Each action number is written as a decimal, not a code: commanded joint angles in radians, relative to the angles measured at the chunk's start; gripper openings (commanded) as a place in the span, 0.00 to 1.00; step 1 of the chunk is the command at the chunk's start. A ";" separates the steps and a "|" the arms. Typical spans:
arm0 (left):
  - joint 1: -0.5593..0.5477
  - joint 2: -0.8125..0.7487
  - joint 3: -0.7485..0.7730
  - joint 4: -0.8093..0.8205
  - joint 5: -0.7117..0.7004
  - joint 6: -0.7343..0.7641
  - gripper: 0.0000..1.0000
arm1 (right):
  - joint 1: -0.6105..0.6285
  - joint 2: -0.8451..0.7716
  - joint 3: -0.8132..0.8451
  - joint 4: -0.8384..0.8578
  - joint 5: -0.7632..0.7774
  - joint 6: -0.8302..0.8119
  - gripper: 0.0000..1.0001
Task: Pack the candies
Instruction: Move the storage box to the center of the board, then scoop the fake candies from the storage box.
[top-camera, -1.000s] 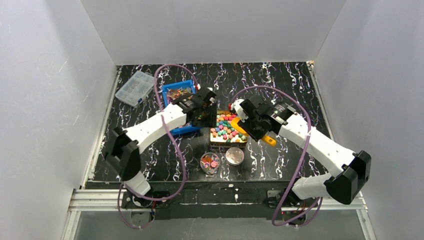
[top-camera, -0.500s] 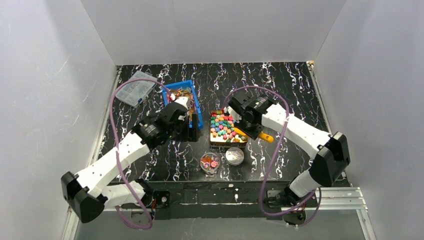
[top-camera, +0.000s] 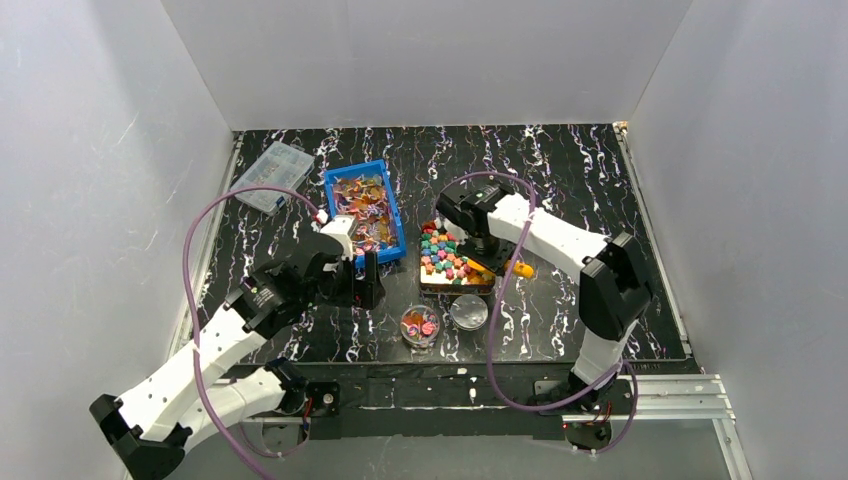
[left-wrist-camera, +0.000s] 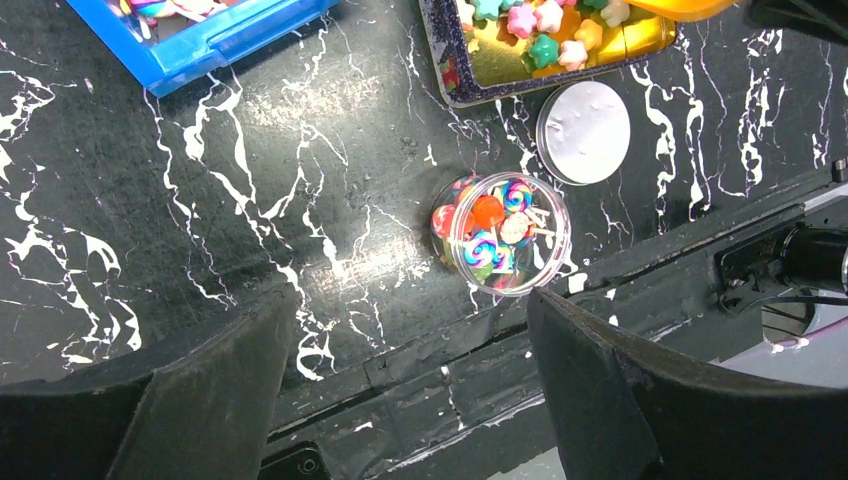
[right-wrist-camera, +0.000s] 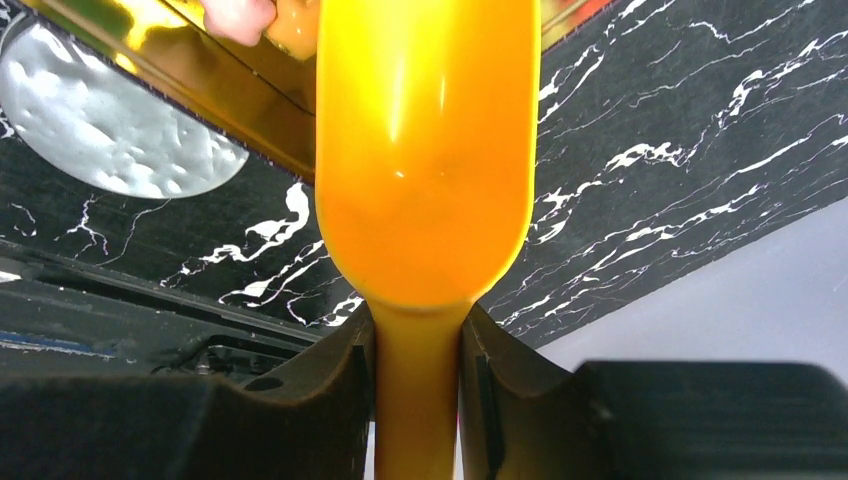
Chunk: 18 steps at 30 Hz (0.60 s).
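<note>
Star-shaped candies (top-camera: 447, 257) in pink, green, blue and yellow fill a gold tray (top-camera: 456, 286); some show in the left wrist view (left-wrist-camera: 545, 30). Orange-purple wrapped candies (top-camera: 362, 200) lie in a blue bin (top-camera: 392, 222). A small clear jar (top-camera: 420, 325) holds several swirled candies (left-wrist-camera: 498, 232). My right gripper (top-camera: 490, 255) is shut on the handle of the orange scoop (right-wrist-camera: 425, 150) at the tray's near right corner; the scoop bowl looks empty. My left gripper (left-wrist-camera: 410, 300) is open and empty, held above the table left of the jar.
A white round lid (top-camera: 468, 311) lies beside the jar, right of it, and shows in both wrist views (left-wrist-camera: 583, 130) (right-wrist-camera: 110, 130). A clear compartment box (top-camera: 271, 175) sits at the back left. The table's near edge and black rail (left-wrist-camera: 700, 250) run just below the jar.
My left arm has pulled back from the blue bin toward the near left. My right arm has folded in, keeping the scoop at the tray's right side.
</note>
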 joint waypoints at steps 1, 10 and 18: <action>-0.003 -0.036 -0.033 -0.027 -0.002 0.037 0.85 | -0.005 0.052 0.077 -0.050 0.005 0.008 0.01; -0.004 -0.068 -0.065 -0.035 -0.006 0.049 0.88 | 0.006 0.171 0.181 -0.078 -0.012 0.021 0.01; -0.002 -0.090 -0.074 -0.037 0.005 0.058 0.89 | 0.039 0.296 0.293 -0.084 -0.023 0.029 0.01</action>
